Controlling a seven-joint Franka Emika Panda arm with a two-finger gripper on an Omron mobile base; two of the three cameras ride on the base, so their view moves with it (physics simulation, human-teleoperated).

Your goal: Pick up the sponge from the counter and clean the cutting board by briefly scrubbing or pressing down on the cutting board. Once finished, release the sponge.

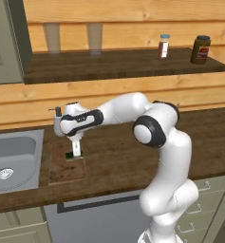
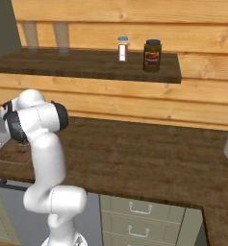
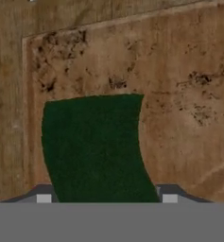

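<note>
Left base view, arm: the white arm reaches from the lower right across to the left, with the gripper [image 1: 76, 153] pointing straight down over the cutting board [image 1: 66, 163].
Left base view, sponge: a small dark green patch, the sponge [image 1: 74, 156], sits at the fingertips on the board's upper right part; the jaws look clamped on it, touching the board.
Left base view, board: reddish-brown with dark stains, lying flat on the bench [image 1: 133, 156] just right of the grey sink [image 1: 14, 159].
Left base view, shelf: a higher dark wooden shelf [image 1: 109, 66] carries a small white bottle [image 1: 164, 46] and a dark jar [image 1: 201, 50] near its right end.

Right base view, arm: the arm rises at the lower left, and its bulk hides the hand and the sponge.
Right base view, board: only a sliver of the board [image 2: 12, 156] shows at the far left edge of the bench [image 2: 144, 158], behind the arm.
Right base view, shelf: the bottle [image 2: 122, 49] and jar [image 2: 152, 55] stand just beside each other on the shelf [image 2: 86, 65].

Hand view, sponge: the dark green top of the sponge [image 3: 97, 146] lies between the two fingertips [image 3: 43, 197], which press against its sides, so the jaws are grasping it.
Hand view, board: the stained board [image 3: 179, 94] spreads around and under the sponge; the darker bench [image 3: 7, 94] shows along the left and top.
</note>
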